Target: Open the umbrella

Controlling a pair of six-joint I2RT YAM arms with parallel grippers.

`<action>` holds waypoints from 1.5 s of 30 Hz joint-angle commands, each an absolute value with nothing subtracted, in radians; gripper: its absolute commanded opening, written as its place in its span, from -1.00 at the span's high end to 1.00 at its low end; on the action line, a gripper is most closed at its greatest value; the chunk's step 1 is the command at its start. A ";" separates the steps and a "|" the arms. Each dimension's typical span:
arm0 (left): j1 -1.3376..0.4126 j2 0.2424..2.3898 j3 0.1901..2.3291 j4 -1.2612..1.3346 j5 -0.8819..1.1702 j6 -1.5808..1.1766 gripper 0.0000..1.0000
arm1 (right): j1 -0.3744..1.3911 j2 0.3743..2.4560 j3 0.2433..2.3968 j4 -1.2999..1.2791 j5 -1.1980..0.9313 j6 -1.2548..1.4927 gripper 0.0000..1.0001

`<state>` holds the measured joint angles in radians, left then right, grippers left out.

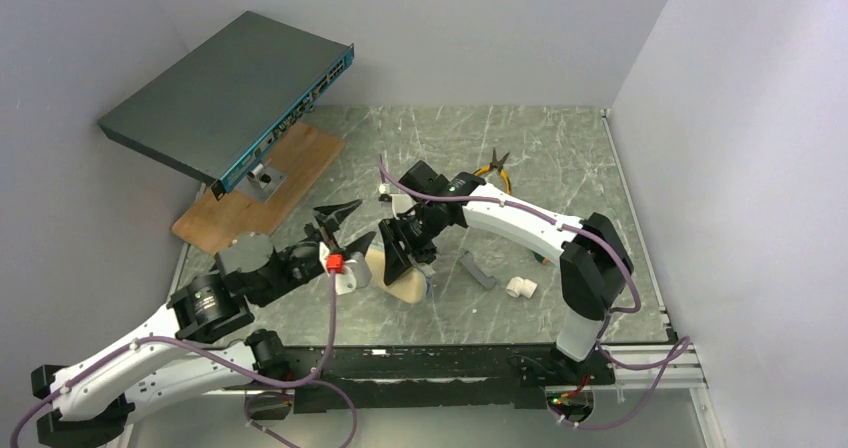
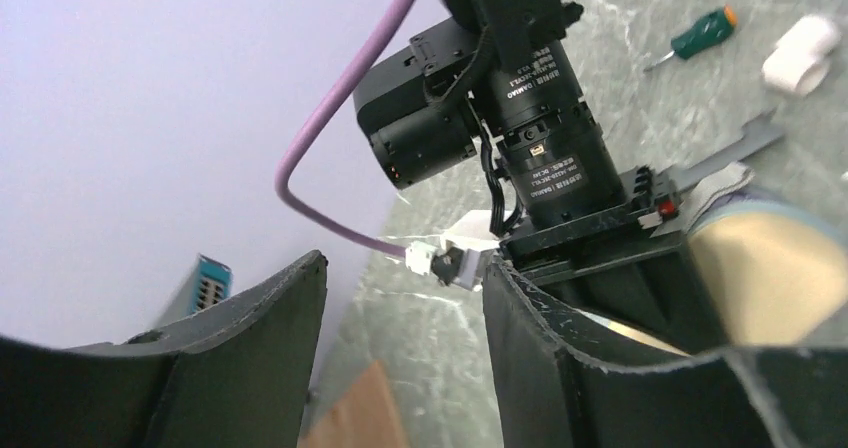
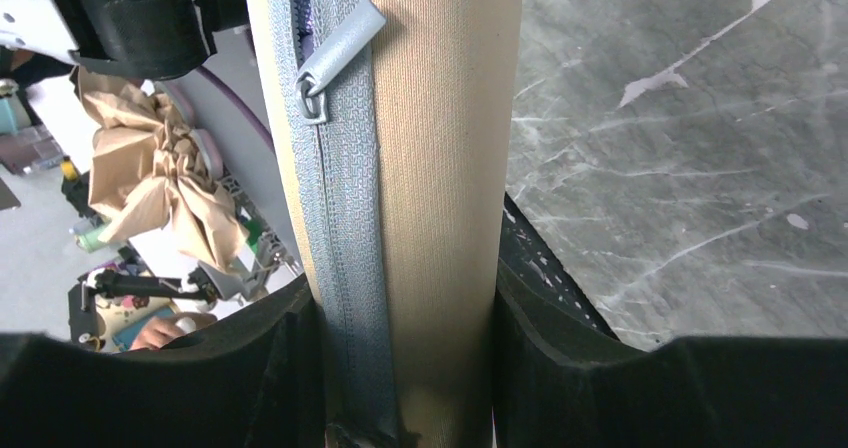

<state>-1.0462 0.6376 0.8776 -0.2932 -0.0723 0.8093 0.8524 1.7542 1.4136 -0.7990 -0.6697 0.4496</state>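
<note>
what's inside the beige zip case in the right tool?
Beige oblong fabric case: grey zipper parted only above its pull, showing a pale lilac sliver. The rest inside is covered by the closed shell; contents can't be identified.

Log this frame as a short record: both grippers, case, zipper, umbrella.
right gripper: shut on the beige zippered case
left gripper: open, empty, beside the case, not touching it
zipper pull: up the case from the right fingers; zip closed between the pull and the fingers
umbrella: not in view
task status: umbrella not yet opened
</note>
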 commanded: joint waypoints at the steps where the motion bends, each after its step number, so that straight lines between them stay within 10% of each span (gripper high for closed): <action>1: -1.052 0.584 0.851 -0.233 -0.162 0.509 -0.27 | 0.838 1.675 1.410 -0.725 -0.658 0.515 1.00; 17: -1.049 0.567 0.852 -0.581 -0.393 -0.417 -0.61 | 0.713 1.540 1.167 -0.270 -0.640 0.832 1.00; 37: -1.008 0.489 0.751 -0.762 -0.438 -0.412 -0.99 | 0.602 2.057 1.293 0.108 -0.927 1.143 1.00; 45: -1.010 0.412 0.730 -0.757 -0.473 -0.432 -0.99 | 0.597 2.058 1.239 -0.028 -0.879 1.022 -0.61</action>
